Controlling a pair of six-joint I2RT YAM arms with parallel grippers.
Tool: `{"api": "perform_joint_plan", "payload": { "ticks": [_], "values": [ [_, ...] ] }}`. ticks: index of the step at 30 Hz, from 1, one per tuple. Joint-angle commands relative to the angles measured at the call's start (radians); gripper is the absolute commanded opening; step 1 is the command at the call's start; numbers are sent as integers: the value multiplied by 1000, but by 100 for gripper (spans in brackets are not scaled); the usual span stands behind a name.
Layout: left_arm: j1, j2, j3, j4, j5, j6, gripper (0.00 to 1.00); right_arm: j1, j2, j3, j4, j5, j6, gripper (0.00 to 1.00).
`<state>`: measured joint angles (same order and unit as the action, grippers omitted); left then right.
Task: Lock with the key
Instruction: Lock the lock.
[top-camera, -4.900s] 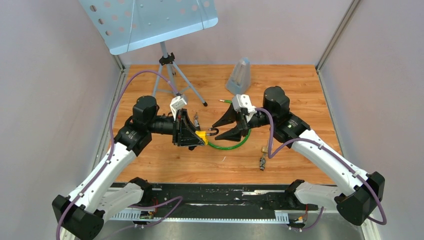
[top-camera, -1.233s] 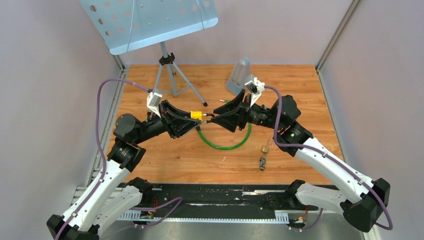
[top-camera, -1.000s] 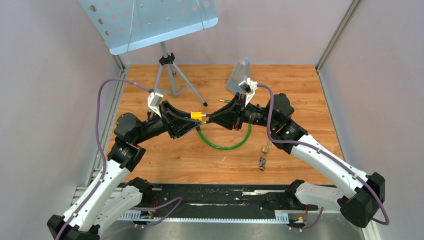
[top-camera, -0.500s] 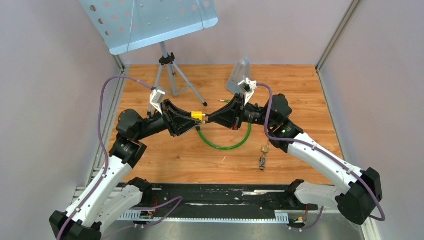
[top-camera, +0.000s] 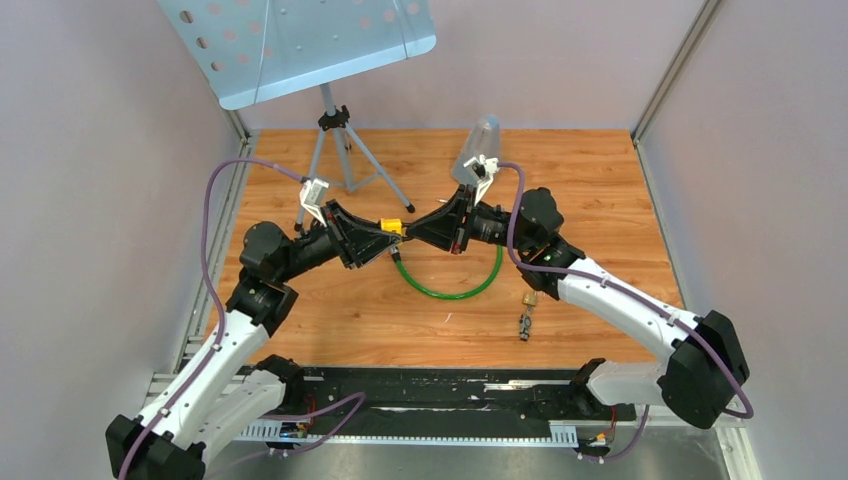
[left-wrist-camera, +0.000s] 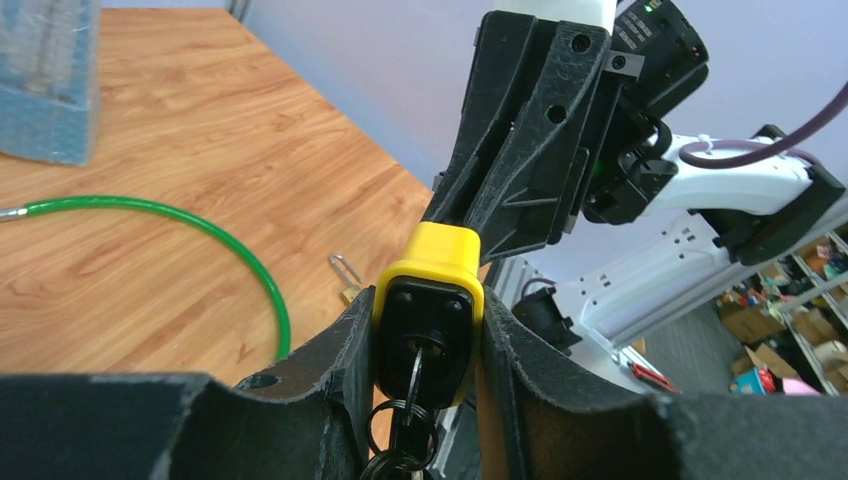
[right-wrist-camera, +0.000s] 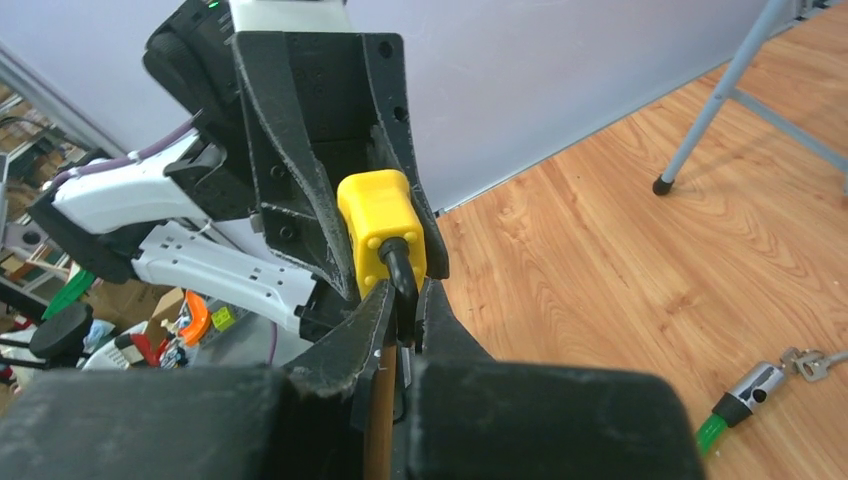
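- Top view: the left fingers (top-camera: 362, 245) are clamped on the body of a yellow padlock (top-camera: 391, 227), which is held in the air over the middle of the wooden worktop (top-camera: 600, 190).
- The right fingers (top-camera: 440, 228) meet the padlock from the opposite side, so the two arms stand tip to tip.
- A green cable (top-camera: 450, 291) loops on the worktop under the padlock.
- A small brass lock (top-camera: 529, 299) lies nearer the right edge.
- At the far edge stand a grey wedge-shaped object (top-camera: 478, 150) and the tripod (top-camera: 345, 150) of a blue music stand (top-camera: 300, 40).
- Left wrist view: the padlock sits squeezed between both left fingers, its underside toward the camera.
- A key (left-wrist-camera: 414, 362) is in the keyhole, and a key ring (left-wrist-camera: 400, 432) hangs from it.
- The right fingers reach the padlock's far end. The green cable and the brass lock lie on the worktop beyond.
- Right wrist view: the right fingers are closed together on the black shackle (right-wrist-camera: 401, 272), which comes out of the yellow body.
- The left fingers flank that body behind it.
- The capped end of the cable (right-wrist-camera: 745, 388) lies on the worktop at the lower right.
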<state>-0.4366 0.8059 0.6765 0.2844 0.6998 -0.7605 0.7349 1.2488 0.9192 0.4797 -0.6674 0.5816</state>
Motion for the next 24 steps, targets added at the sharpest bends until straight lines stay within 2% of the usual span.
{"api": "perform_joint_plan", "payload": {
  "ticks": [1,18,24],
  "values": [
    [-59,27,-37,101,71,-6,0,142,69,69,103,-3,96,0],
    [-72,34,-104,213,82,-66,0,212,136,123,157,2,121,0],
    [-85,49,-134,263,49,-87,0,257,168,114,230,-6,133,0]
  ]
}}
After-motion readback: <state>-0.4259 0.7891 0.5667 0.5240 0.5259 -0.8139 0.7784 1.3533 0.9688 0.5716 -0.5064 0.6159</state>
